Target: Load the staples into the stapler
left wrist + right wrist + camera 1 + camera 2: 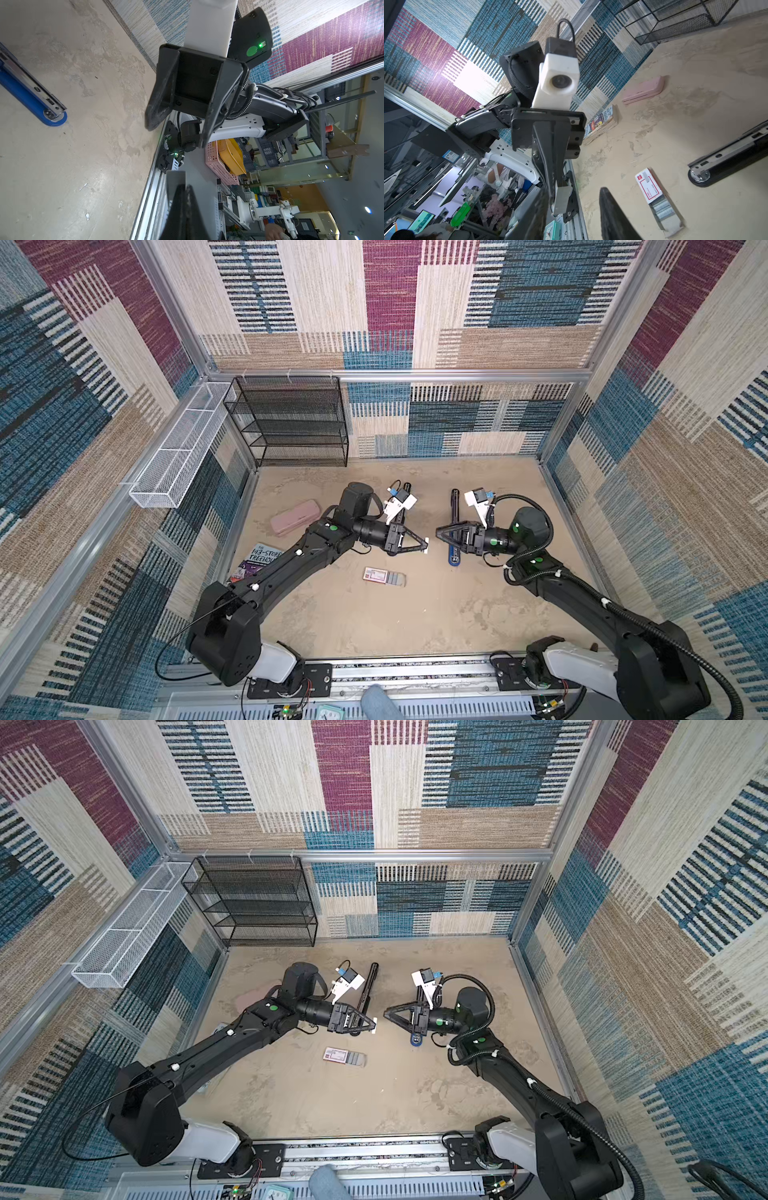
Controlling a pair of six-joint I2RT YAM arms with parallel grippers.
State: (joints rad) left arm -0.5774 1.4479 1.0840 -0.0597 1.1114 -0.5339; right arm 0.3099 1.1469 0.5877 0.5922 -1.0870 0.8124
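Note:
My left gripper [424, 549] hangs above the table's middle, shut on a short silvery strip of staples [561, 199]. My right gripper [438, 531] faces it tip to tip and is open. In the right wrist view the strip sits in the gap between the right fingers [612, 218], close to one of them. The white, red-edged staples box [376, 574] lies flat below, its grey tray [663, 209] slid out with strips in it. A blue stapler [454, 560] lies open under the right gripper, its metal channel [31, 89] bare. A black stapler [726, 160] lies open under the left gripper.
A pink pencil case [295, 517] and a book [259, 562] lie at the left side of the table. A black mesh shelf [291, 423] stands at the back left, with a white mesh basket [178, 448] on the left wall. The arms' mounting rail [374, 668] runs along the front.

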